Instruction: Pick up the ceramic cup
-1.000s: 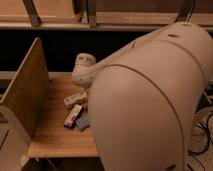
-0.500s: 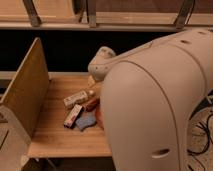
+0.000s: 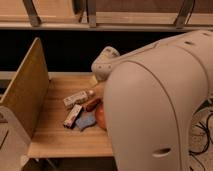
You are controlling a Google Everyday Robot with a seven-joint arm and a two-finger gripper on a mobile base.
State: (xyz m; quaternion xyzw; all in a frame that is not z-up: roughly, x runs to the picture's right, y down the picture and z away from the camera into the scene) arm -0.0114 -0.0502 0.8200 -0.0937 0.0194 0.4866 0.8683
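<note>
Swinging farther right, arm [image 3: 160, 100] hides the gripper.

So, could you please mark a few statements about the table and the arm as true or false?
1. A wooden panel stands at the table's left edge. True.
2. The arm fills the view's left side. False: it fills the right.
3. A flat packet lies beside a blue item. True.
4. The tool grips a packet in plain sight. False: the tool is hidden behind the arm, not in view.
</note>
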